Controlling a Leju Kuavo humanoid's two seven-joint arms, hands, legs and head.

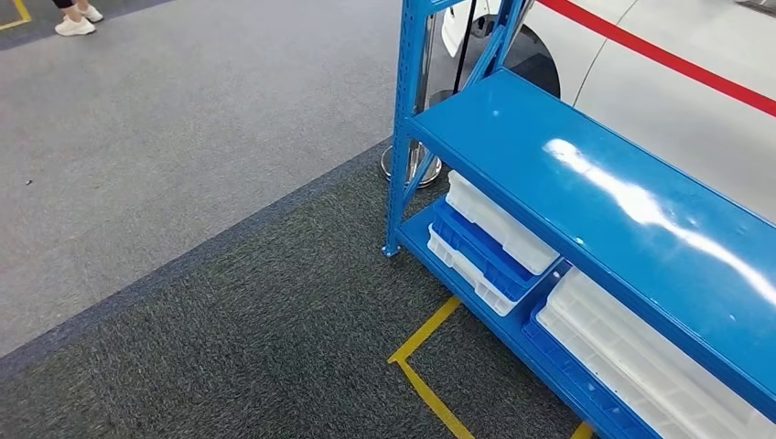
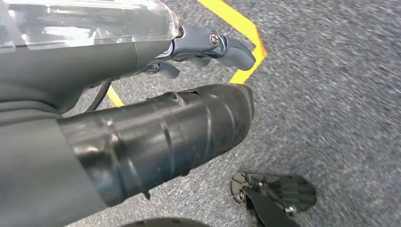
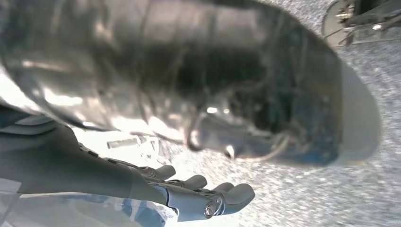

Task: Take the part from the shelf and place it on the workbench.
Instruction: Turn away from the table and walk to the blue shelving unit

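Note:
A blue metal shelf [image 1: 586,174] stands at the right of the head view, and its upper board is bare and glossy. On its lower board lie stacked white [image 1: 499,224] and blue trays [image 1: 480,251], with a larger white compartment tray [image 1: 631,357] further right. I cannot make out a separate part. My left hand [image 2: 156,118] hangs over the carpet with its fingers [image 2: 227,47] apart from the thumb, holding nothing. My right hand [image 3: 189,118] also hangs low, blurred, its fingers [image 3: 213,198] stretched out with nothing in them.
Yellow floor tape [image 1: 423,361] marks a corner on the dark carpet in front of the shelf and also shows as yellow tape [image 2: 246,28] under my left hand. A chrome post base [image 1: 412,165] and a white car [image 1: 659,55] stand behind the shelf. A person's white shoes [image 1: 78,20] are far left.

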